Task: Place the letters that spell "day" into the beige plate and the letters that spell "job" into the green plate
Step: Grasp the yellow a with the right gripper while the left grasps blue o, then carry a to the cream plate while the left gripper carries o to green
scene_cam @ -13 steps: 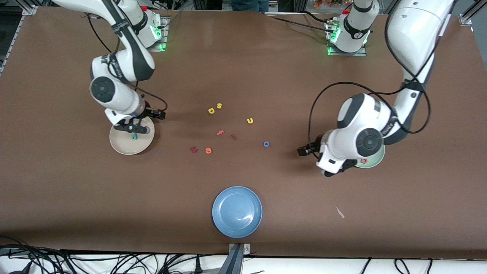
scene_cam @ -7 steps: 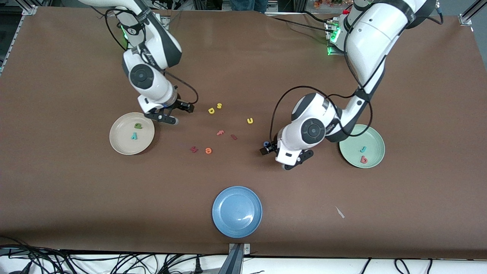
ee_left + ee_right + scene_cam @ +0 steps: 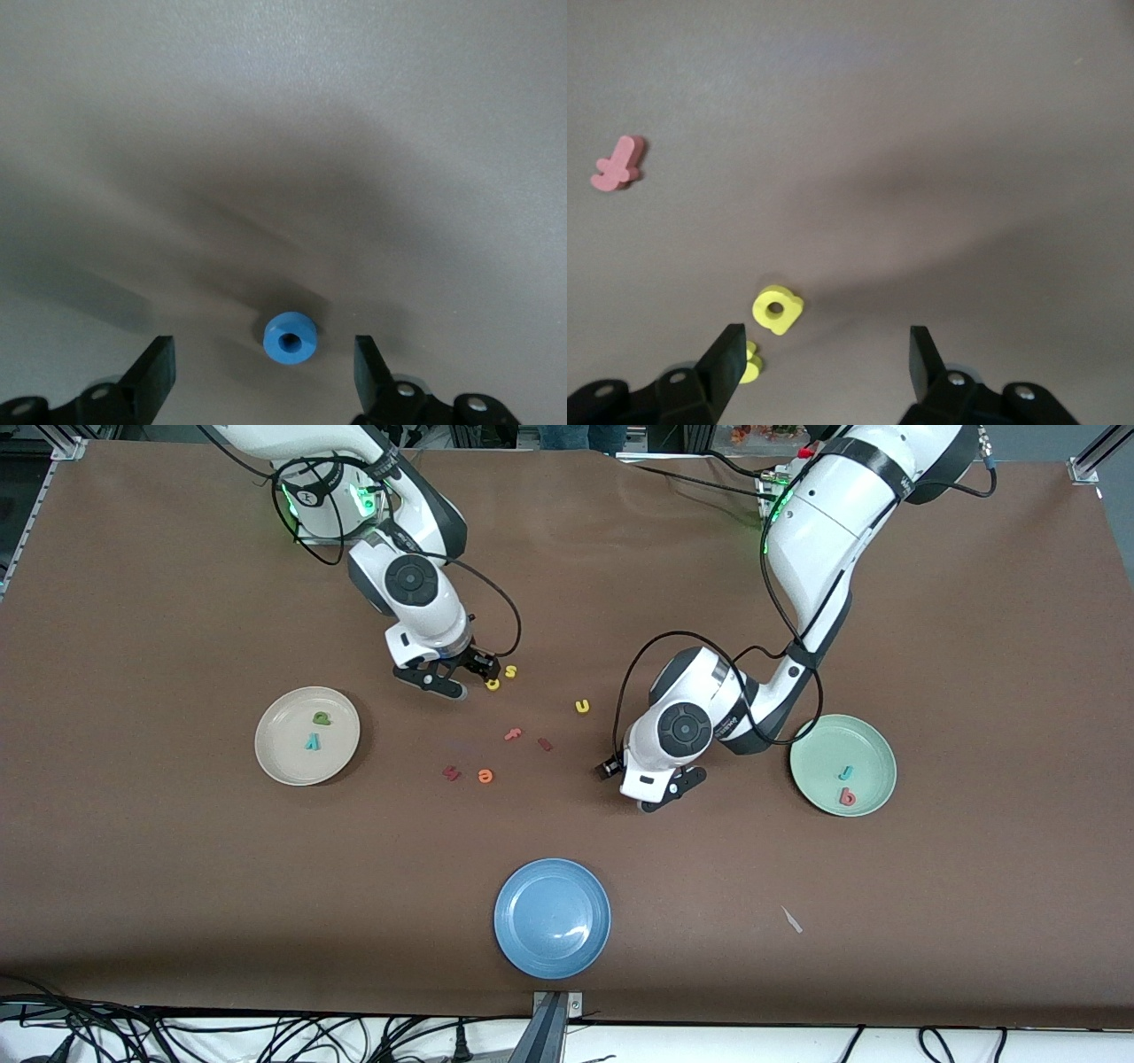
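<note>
The blue o (image 3: 291, 336) lies flat on the table between the wide-apart fingers of my open left gripper (image 3: 264, 372); in the front view that gripper (image 3: 638, 778) hides it. My open right gripper (image 3: 465, 676) hangs low beside the yellow d (image 3: 493, 684). In the right wrist view the d (image 3: 777, 310) lies just ahead of one finger (image 3: 726, 359). The beige plate (image 3: 283, 760) holds the green a (image 3: 321, 717) and teal y (image 3: 312, 741). The green plate (image 3: 819, 766) holds the teal j (image 3: 848, 773) and red b (image 3: 848, 798).
Loose letters lie mid-table: a yellow s (image 3: 510, 671) close to the d, a yellow u (image 3: 582, 706), a pink f (image 3: 513, 734), an orange e (image 3: 485, 776) and two dark red pieces (image 3: 545, 744). A blue plate (image 3: 552, 918) sits nearest the front camera. A paper scrap (image 3: 791, 919) lies beside it.
Both arms have left their plates and swung toward the middle of the table. The left gripper now sits around the blue o, the right one beside the yellow d.
</note>
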